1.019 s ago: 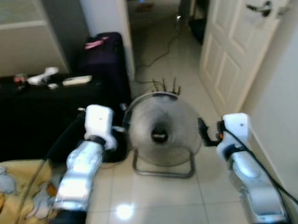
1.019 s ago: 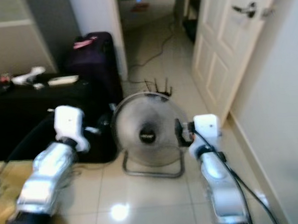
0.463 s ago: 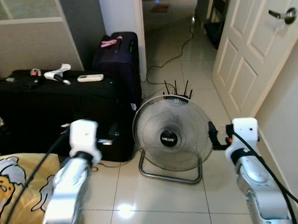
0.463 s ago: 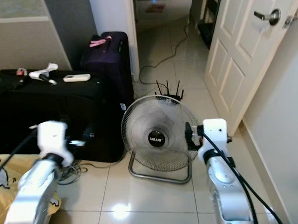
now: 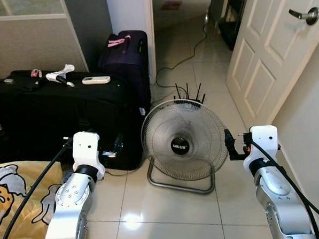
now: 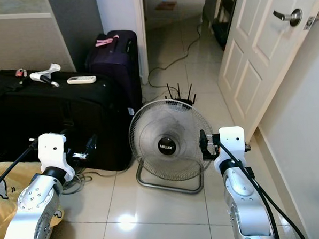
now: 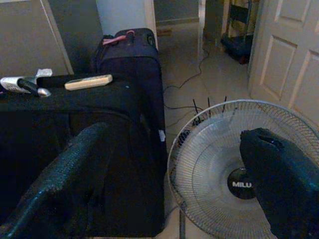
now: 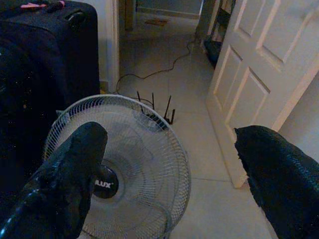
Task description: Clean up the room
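Left eye view: one round white wire-grille floor fan (image 5: 184,144) on a bent metal tube stand (image 5: 180,183) sits on the glossy tiled floor (image 5: 169,204) between the robot's two raised arms, just beside one large black suitcase (image 5: 52,117), with one dark purple upright suitcase (image 5: 125,59) behind. Left claw (image 7: 174,174) and right claw (image 8: 169,169) each stand wide open and empty, facing the fan. It looks light but bulky, its thin grille likely to flex, so the stiff stand or rim seems the safer hold; one white remote (image 5: 96,80) lies on the black suitcase.
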### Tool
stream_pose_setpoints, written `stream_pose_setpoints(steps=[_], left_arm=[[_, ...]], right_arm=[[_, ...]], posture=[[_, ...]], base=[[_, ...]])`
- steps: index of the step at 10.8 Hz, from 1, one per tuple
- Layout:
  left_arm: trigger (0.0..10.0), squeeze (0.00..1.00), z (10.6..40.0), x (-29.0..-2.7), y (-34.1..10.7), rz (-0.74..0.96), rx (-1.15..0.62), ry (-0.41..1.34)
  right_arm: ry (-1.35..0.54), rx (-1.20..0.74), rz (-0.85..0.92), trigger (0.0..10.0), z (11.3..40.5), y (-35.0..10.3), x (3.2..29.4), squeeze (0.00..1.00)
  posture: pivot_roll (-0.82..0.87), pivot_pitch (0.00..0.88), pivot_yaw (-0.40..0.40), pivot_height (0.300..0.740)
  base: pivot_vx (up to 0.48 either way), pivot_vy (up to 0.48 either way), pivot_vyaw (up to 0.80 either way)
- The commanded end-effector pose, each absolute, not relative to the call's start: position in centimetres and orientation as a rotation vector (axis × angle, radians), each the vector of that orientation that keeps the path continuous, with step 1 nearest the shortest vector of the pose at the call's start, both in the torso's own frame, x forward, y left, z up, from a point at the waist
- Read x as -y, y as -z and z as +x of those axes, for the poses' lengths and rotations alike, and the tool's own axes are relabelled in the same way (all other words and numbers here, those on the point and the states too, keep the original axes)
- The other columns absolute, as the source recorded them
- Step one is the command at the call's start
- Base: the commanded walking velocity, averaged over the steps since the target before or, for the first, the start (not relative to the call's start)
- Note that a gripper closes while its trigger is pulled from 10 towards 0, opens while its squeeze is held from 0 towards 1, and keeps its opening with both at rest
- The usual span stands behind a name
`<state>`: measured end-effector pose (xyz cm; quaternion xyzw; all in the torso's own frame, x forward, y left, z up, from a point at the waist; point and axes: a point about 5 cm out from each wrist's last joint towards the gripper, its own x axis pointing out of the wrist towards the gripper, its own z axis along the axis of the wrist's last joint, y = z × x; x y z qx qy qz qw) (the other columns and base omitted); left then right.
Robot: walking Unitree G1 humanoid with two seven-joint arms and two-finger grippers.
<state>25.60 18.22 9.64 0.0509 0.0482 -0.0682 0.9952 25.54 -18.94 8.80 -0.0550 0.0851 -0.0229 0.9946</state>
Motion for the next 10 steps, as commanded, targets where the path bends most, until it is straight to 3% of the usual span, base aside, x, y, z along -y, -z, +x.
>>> stream_pose_setpoints(steps=[1,8,10], left_arm=[[10.0,0.15,25.6,-18.4,-10.3,0.108,-0.066,0.125],[10.0,0.15,25.6,-18.4,-10.3,0.107,-0.065,0.121],[10.0,0.17,23.3,-17.6,-9.7,0.108,-0.127,0.131]], right_arm=[[0.049,-0.174,-0.102,10.0,25.4,-8.6,19.2,0.0],[0.051,-0.177,-0.109,10.0,25.4,-8.5,19.3,0.0],[0.011,-0.223,-0.118,10.0,22.8,-7.5,18.9,0.0]], posture=[[-0.05,0.0,0.036,0.74],[-0.05,0.0,0.033,0.74],[-0.01,0.0,-0.002,0.74]], base=[[0.0,0.0,0.0],[0.0,0.0,0.0],[0.0,0.0,0.0]])
